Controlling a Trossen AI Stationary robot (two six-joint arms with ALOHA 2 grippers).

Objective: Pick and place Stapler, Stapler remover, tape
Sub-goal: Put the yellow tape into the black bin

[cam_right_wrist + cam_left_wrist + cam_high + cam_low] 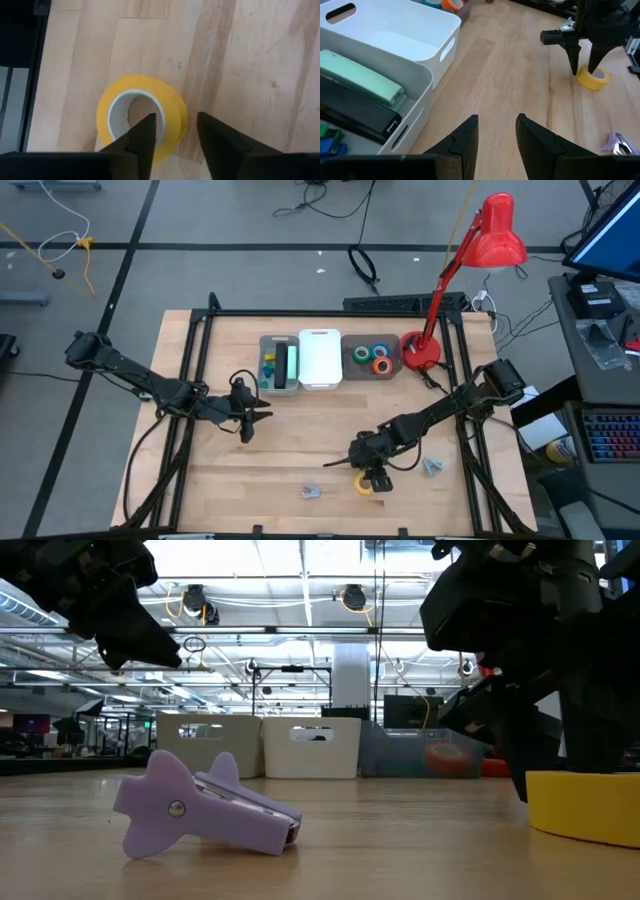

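Observation:
A yellow tape roll (363, 484) lies flat on the table near the front edge; it also shows in the right wrist view (170, 112). My right gripper (175, 132) is open and points down at it, one finger over the ring's hole and one outside its wall. A purple stapler remover (311, 492) lies on its side left of the tape, and another (432, 467) lies to its right. My left gripper (496, 125) is open and empty over mid-table, near the grey bin (280, 365). My right gripper stands astride the yellow tape's wall (175, 107) from above, fingers pointing down. I cannot tell whether either finger touches the tape. The roll lies flat on the table.
A grey bin holds a green stapler (360, 77) and a black one (355, 112). Beside it stand a white bin (320, 358) and a dark bin with tape rolls (372, 355). A red desk lamp (425, 345) stands at the back right.

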